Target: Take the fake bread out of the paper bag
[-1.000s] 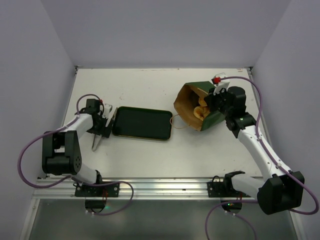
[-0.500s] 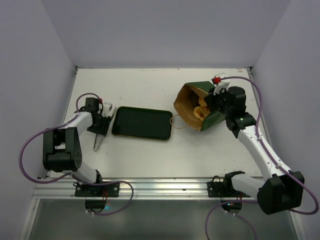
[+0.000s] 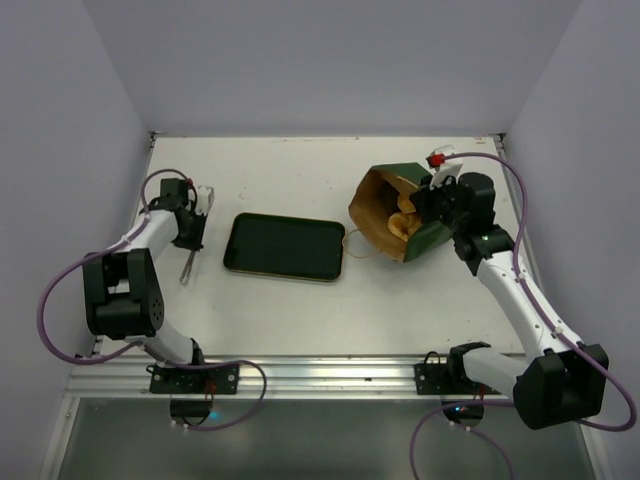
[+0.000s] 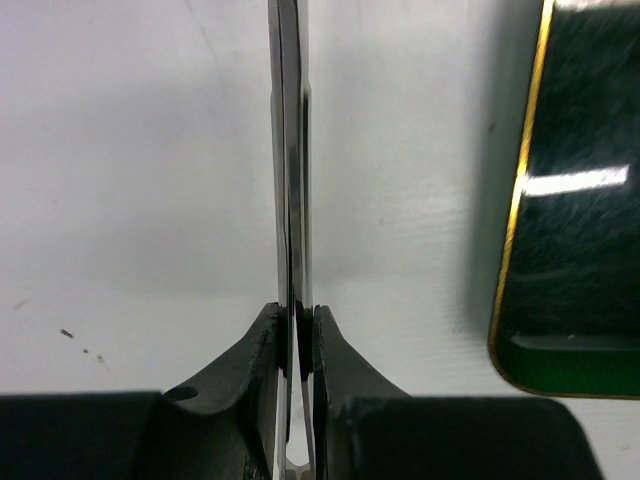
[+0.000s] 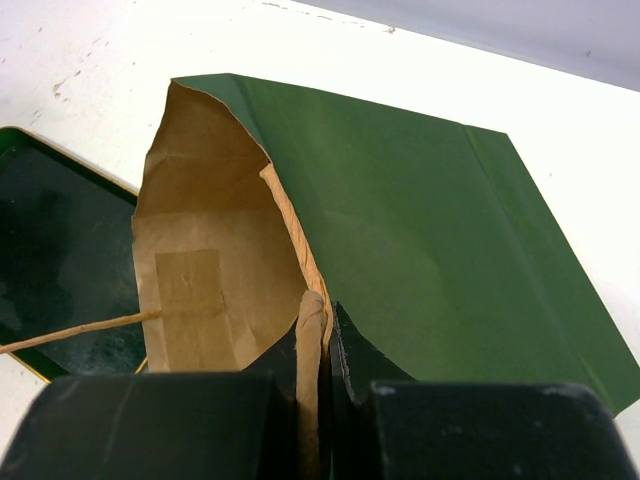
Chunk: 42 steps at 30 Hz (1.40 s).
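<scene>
Your right hand (image 5: pixel 322 335) is clamped on the thin, crushable rim of the paper bag (image 3: pixel 378 200), which lies tipped on the bench (image 3: pixel 300 320) with the fake bread (image 3: pixel 402 222) inside. Those pieces look light, stiff and probably slick. Your left hand (image 4: pixel 297 340) pinches the tongs (image 4: pixel 290 150): grip each piece across its middle.

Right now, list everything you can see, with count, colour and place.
bag: one, green outside, brown inside, right of the tray, mouth facing it.
bread: count unclear, yellow-orange, inside the bag.
tray: one, dark with a gold rim, mid-table.
tongs: one, metal, left of the tray.
table: one, white.
left tool: one, black, shut on the tongs.
right tool: one, black, shut on the bag's rim.
</scene>
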Motion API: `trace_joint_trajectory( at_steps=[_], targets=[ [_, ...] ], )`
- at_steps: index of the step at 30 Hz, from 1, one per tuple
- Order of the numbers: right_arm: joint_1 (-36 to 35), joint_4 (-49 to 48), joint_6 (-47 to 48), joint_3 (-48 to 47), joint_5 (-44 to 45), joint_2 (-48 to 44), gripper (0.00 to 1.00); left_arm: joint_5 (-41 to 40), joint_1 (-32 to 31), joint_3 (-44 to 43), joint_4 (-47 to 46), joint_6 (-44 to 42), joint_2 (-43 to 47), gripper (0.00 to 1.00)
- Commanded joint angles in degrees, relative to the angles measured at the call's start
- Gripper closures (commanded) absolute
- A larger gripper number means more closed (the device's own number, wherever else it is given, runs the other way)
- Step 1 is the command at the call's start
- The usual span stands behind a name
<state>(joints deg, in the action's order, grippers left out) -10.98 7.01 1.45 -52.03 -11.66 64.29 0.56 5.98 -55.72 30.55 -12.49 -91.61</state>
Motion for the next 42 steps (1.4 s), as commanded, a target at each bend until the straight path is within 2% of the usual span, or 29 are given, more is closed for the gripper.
trace_joint_trajectory(
  at_steps=[1, 5, 10, 12, 16, 18, 26, 29, 37, 42],
  targets=[
    [0.61, -1.29, -1.01, -0.62, -1.35, -2.24, 1.00, 2.25, 0.44, -6.67, -1.98, 4.64, 4.42, 1.00],
    [0.96, -1.20, -1.01, -0.62, -1.44, -2.33, 1.00, 9.17, 0.35, -9.14, -3.82, 11.69, 7.93, 1.00],
    [1.05, -1.47, 0.13, -0.70, -0.38, -2.59, 1.00, 21.14, 0.18, -4.23, -11.37, 20.90, 17.42, 1.00],
    [1.05, -1.64, 0.48, -0.70, 0.23, -2.68, 1.00, 27.28, 0.00, -0.80, -15.24, 23.29, 20.58, 0.93],
    [1.31, -1.64, 1.09, -0.79, 1.20, -2.68, 1.00, 31.87, -2.19, 2.02, -17.10, 26.02, 22.62, 0.80],
    [1.58, -1.64, 1.18, -0.88, 1.46, -2.59, 1.00, 32.57, -2.81, 3.07, -18.59, 26.99, 23.58, 0.74],
    [2.90, -1.73, 1.45, -0.70, 1.11, -2.24, 1.00, 32.93, -5.09, 2.46, -21.05, 30.68, 25.43, 0.62],
    [3.16, -1.73, 1.36, -0.62, 0.76, -2.15, 1.00, 31.88, -5.36, 1.94, -21.32, 31.56, 25.52, 0.61],
    [3.60, -1.73, 1.27, -0.35, 0.41, -2.68, 1.00, 25.73, -11.69, -0.78, -19.56, 31.12, 24.55, 0.61],
    [3.78, -1.64, 1.45, -0.53, 0.32, -2.94, 1.00, 26.68, -14.50, -2.54, -18.86, 29.90, 25.95, 0.62]
  ],
)
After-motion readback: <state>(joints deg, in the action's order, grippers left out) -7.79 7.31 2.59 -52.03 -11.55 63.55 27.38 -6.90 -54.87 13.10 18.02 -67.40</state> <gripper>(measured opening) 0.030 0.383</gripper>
